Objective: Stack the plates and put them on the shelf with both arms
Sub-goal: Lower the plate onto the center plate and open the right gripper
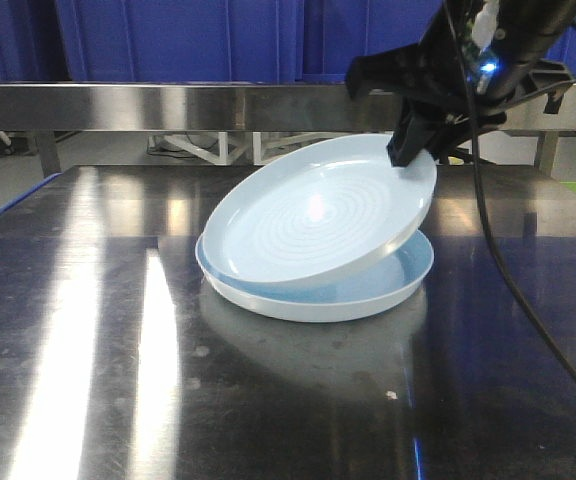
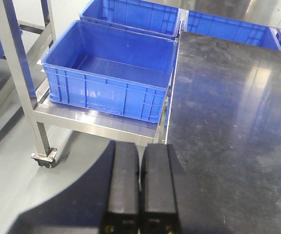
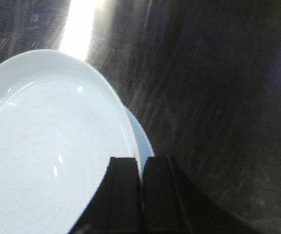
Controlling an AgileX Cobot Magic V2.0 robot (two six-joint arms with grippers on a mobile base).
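Two pale bluish-white plates sit mid-table. The lower plate (image 1: 368, 295) lies flat on the steel table (image 1: 88, 380). The upper plate (image 1: 318, 215) is tilted, its left edge resting in the lower one and its right rim raised. My right gripper (image 1: 410, 152) is shut on that raised rim. In the right wrist view the rim of the upper plate (image 3: 57, 146) runs between the right gripper's (image 3: 141, 163) two black fingers, and a sliver of the lower plate (image 3: 143, 136) shows beyond. My left gripper (image 2: 140, 148) is shut on nothing, off by the table's edge.
A steel shelf rail (image 1: 168, 105) spans the back of the table, with blue crates (image 1: 168, 40) behind it. In the left wrist view an open blue crate (image 2: 111, 68) rests on a wheeled steel cart (image 2: 45, 158) beside the table edge. A black cable (image 1: 498, 270) hangs from the right arm.
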